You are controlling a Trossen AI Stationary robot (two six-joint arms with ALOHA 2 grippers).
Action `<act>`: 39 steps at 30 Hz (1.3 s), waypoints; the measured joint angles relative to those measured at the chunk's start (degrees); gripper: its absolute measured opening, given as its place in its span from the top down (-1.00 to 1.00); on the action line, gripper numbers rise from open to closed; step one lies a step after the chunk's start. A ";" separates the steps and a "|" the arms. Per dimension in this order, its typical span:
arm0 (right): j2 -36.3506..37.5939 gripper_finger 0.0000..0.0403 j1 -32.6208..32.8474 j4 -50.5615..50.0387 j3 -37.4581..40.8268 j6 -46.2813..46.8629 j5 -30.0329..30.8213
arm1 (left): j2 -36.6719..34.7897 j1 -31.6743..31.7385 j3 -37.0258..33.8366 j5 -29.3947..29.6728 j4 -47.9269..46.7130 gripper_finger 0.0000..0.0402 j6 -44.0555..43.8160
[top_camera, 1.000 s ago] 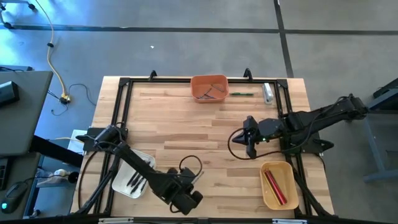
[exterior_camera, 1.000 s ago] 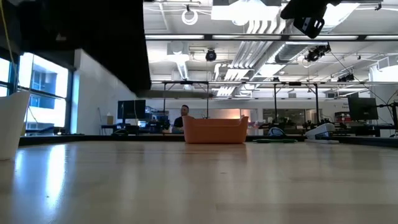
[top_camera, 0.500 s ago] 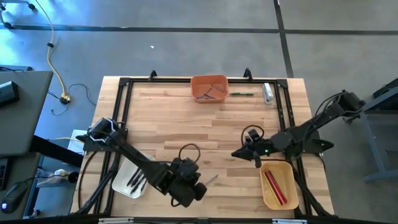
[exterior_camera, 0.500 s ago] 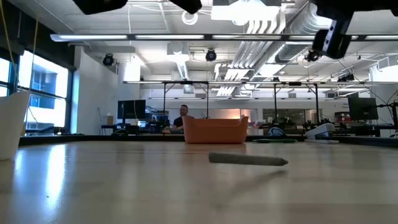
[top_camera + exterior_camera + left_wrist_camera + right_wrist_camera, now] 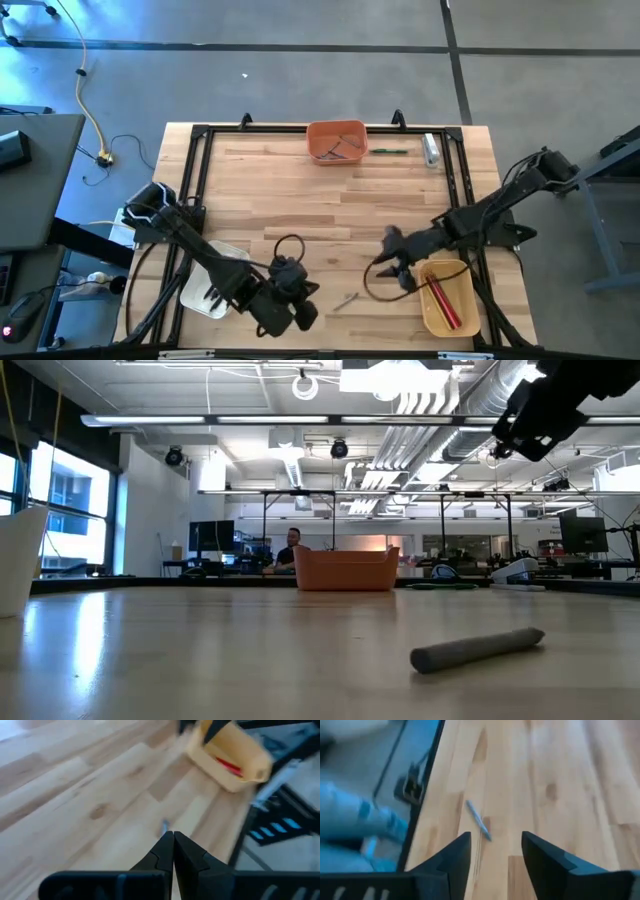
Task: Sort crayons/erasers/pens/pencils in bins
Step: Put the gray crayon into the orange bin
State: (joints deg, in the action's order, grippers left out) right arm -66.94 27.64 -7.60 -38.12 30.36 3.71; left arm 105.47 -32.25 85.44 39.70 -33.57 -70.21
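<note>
One grey crayon (image 5: 346, 299) lay loose on the wooden table (image 5: 300, 200), ahead of the right gripper (image 5: 388, 266), whose fingers (image 5: 452, 857) stood apart and empty, and just off to the side of the left gripper (image 5: 305, 312), pinched together on nothing. Lay apart from both, touching neither. Held red sticks (image 5: 441, 300) in the tan-yellow bin (image 5: 447, 297) right beside the right gripper.

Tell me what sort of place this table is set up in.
Probably a large open lab or workshop. The low view shows exposed ceiling ducts and a far row of monitors with a person seated at them. The high view shows a bare concrete floor around the wooden table.
</note>
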 joint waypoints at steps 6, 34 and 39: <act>-11.69 0.12 0.73 -5.35 -9.13 -11.91 -4.36 | -7.23 -0.50 -16.56 -5.56 25.90 1.00 11.39; -52.40 0.32 5.07 -25.12 -42.06 -22.17 -2.87 | -16.78 -0.76 -40.93 -14.26 44.56 1.00 21.80; -52.55 0.58 3.91 -24.85 -41.95 -17.27 -3.17 | -16.76 -0.92 -40.93 -14.62 44.49 1.00 22.29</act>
State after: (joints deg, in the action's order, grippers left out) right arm -119.49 31.55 -32.45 -80.07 13.09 0.54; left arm 88.71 -33.17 44.51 25.07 10.92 -47.91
